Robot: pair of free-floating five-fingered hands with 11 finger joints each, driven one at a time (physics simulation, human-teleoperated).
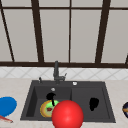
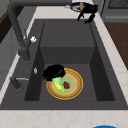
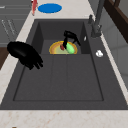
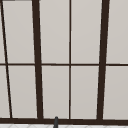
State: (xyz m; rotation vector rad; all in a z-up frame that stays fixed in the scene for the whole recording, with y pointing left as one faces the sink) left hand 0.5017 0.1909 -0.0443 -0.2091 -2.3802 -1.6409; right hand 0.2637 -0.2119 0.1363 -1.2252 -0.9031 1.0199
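Note:
My left hand (image 1: pixel 51 96) is down in the left basin, over a yellow-rimmed plate (image 1: pixel 44 110) on the basin floor. Its fingers curl round the top of a green and yellow corn cob (image 2: pixel 58 84) that rests tilted on the plate (image 2: pixel 75 88). The right side view shows the left hand (image 3: pixel 70 36) with thumb and fingers either side of the cob (image 3: pixel 71 48). A small dark red piece (image 2: pixel 66 85) lies on the plate beside it. My right hand (image 1: pixel 93 103) hangs idle over the drainboard on the right, fingers relaxed and pointing down, holding nothing.
A large red ball (image 1: pixel 67 114) shows at the sink's front edge. A blue plate (image 1: pixel 7 105) and a red utensil (image 1: pixel 5 119) lie on the left counter, a dark bowl (image 1: pixel 125 109) on the right. The faucet (image 1: pixel 56 72) stands behind the left basin.

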